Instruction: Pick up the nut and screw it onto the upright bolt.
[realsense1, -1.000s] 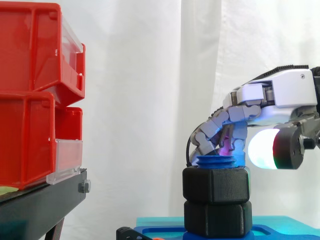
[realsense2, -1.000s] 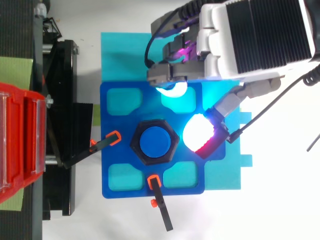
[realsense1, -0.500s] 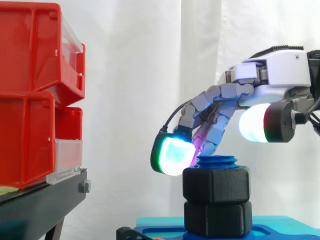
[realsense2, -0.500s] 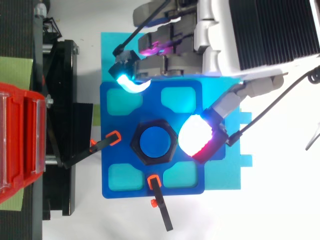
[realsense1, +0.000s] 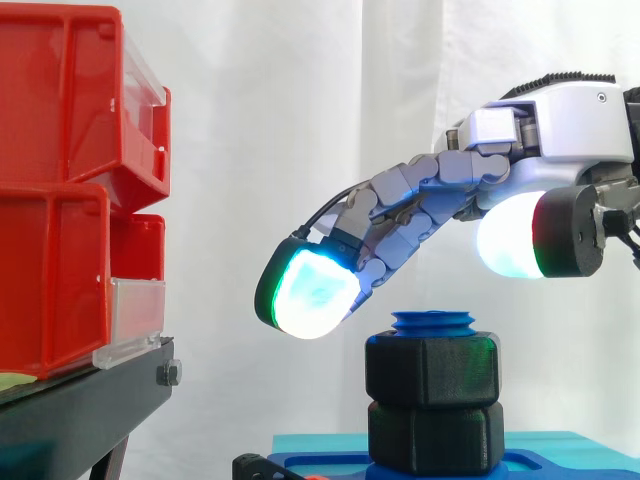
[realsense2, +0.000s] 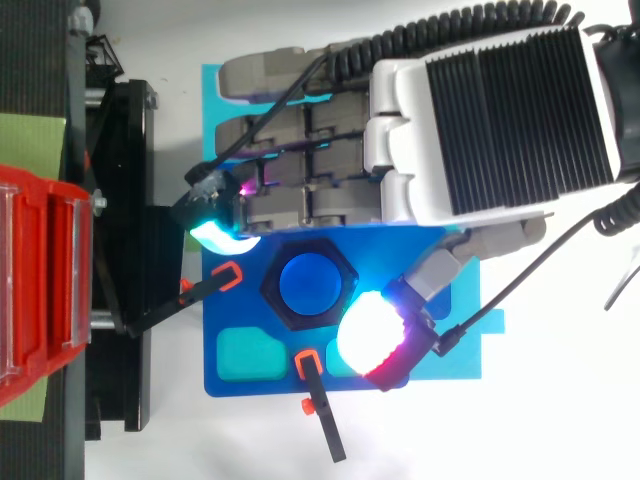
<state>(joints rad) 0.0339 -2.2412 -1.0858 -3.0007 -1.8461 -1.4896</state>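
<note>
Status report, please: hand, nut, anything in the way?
Hand open, hovers above nut, no contact. Nut sits on bolt, over a second nut. Clamps low at plate, off the bolt.

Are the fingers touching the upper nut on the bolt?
No, the fingers of the hand curve downward, higher than the upper nut, with a clear gap between.

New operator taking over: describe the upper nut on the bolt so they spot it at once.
Find the blue plate beside the red bins; the blue bolt stands upright at its centre. Of the two black hexagonal pieces stacked on it, the nut is the upper one, under the bolt's blue tip, while the lower piece rests on the plate.
</note>
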